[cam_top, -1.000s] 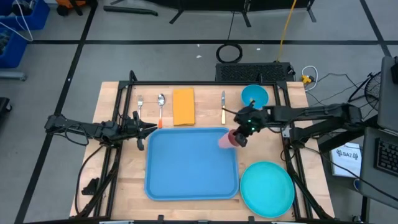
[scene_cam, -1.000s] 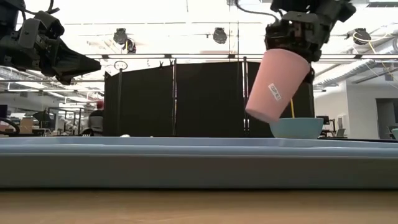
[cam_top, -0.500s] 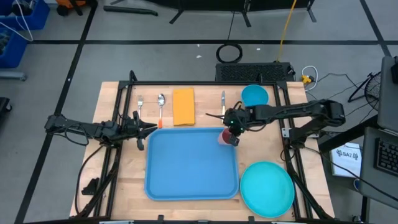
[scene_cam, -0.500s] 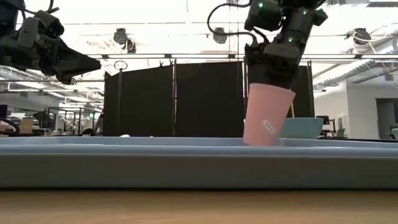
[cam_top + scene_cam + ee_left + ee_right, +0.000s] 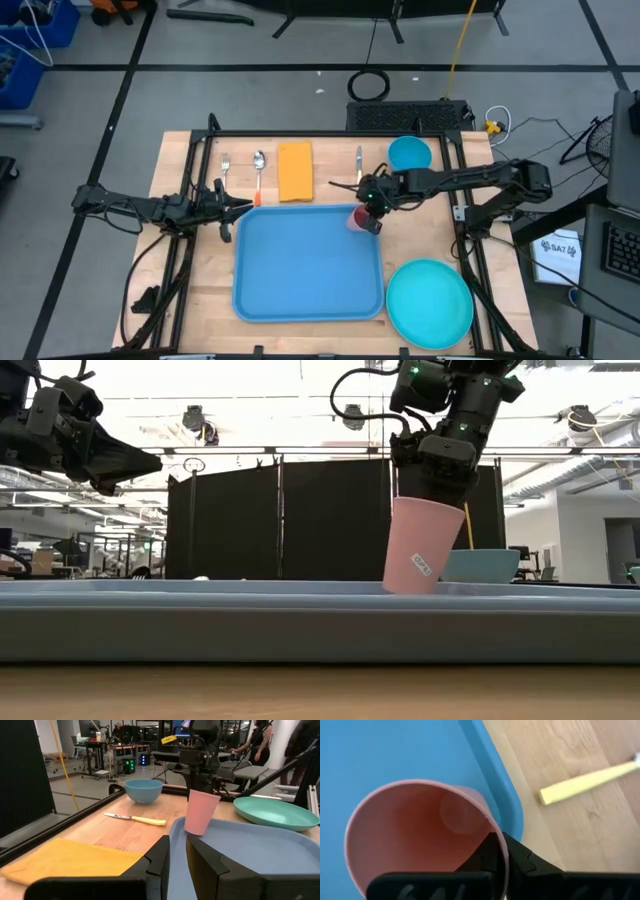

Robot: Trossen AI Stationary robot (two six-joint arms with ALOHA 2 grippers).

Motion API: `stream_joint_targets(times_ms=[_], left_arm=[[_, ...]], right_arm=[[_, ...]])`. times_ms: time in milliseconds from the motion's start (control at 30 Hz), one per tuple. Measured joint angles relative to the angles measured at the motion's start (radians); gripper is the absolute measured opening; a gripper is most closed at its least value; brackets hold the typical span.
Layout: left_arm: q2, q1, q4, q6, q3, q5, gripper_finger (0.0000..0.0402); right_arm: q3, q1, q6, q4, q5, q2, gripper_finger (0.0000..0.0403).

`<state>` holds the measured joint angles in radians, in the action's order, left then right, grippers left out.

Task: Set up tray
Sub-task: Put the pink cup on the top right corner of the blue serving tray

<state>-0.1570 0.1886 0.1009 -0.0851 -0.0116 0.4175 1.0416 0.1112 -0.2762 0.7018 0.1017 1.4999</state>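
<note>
Gripping the rim of a pink cup, the right gripper has one finger inside the cup and one outside, as the right wrist view shows. The cup leans a little, its base down inside the far right corner of the tray, just within the raised rim. In the low view the cup tilts under the gripper, a small white label on its side.

The tray, a big blue rectangle with rounded corners, lies flat in the middle of the table, its near edge close to the table's near edge. Off its near right corner sits a round turquoise plate.

Along the table's far edge lie a fork, a spoon, a folded yellow napkin, a yellow-handled knife and a small blue bowl.

The left gripper hangs above the table's left side, just off the tray's far left corner, holding nothing; its fingers stand slightly apart in its wrist view.

A person stands in the room beyond the table.
</note>
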Motion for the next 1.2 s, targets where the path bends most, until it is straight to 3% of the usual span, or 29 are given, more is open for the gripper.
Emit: stream_joint_targets(times_ms=[267, 1200], left_arm=[[0.0, 0.0, 0.0, 0.001, 0.0, 0.0, 0.0067], [0.0, 0.0, -0.001, -0.001, 0.0, -0.008, 0.0067]], right_arm=[[0.049, -0.003, 0.001, 0.08, 0.009, -0.002, 0.0], [0.058, -0.008, -0.022, 0.018, -0.064, 0.027, 0.0008]])
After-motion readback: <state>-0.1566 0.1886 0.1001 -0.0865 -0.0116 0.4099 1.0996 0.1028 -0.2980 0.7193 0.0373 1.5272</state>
